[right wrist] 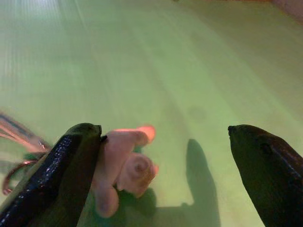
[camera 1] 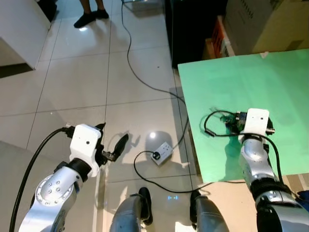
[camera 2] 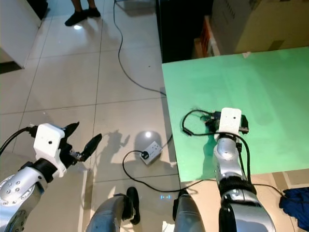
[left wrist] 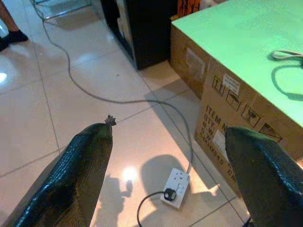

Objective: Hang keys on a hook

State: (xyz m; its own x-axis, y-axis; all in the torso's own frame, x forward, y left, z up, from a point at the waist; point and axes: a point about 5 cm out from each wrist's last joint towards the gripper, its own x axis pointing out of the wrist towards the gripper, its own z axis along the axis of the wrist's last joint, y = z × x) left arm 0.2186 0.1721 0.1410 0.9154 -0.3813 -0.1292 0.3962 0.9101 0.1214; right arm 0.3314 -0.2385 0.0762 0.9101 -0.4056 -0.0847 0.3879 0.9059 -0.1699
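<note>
A pink charm lies beyond one finger of the right gripper, jaws spread wide over the green table. The keys look light, loose, jangly; best pinched at the ring. A pale strap trails leftward, probably their long axis. Left gripper hangs open above the floor.

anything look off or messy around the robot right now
A white power strip lies loose on the tiled floor beside the robot's feet, its cable trailing across the tiles, a likely trip hazard. The right gripper hovers open over the green table, by a small pink charm.
</note>
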